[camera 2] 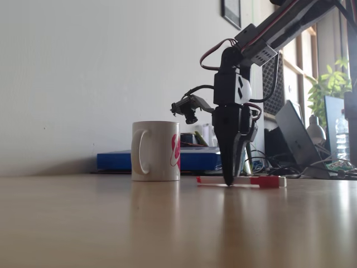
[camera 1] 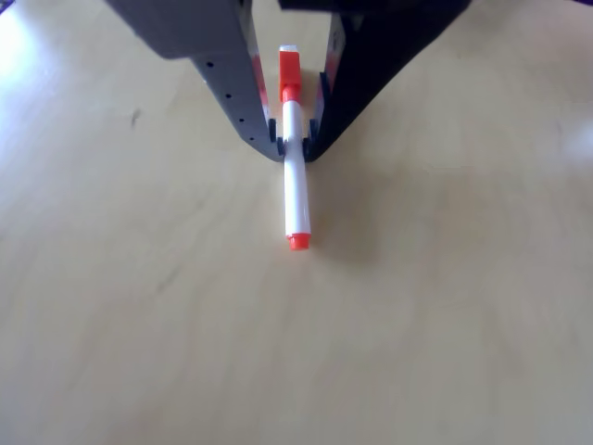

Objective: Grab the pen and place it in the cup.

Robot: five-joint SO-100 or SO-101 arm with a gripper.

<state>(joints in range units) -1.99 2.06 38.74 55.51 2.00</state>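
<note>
1. The gripper (camera 1: pixel 295 141) has its jaws drawn in against the white barrel of the pen (camera 1: pixel 296 190), one on each side; the pen lies flat on the wooden table (camera 1: pixel 139 306)
2. In the other view its red cap points to 12 o'clock, its plug to 6
3. In the fixed view the cup (camera 2: pixel 155 151) stands upright at 9 o'clock from the gripper (camera 2: pixel 228 181), apart from the pen (camera 2: pixel 262 181)
4. Behind lie a blue box (camera 2: pixel 114 161), a laptop (camera 2: pixel 298 139) and a plant (camera 2: pixel 329 86)
</note>
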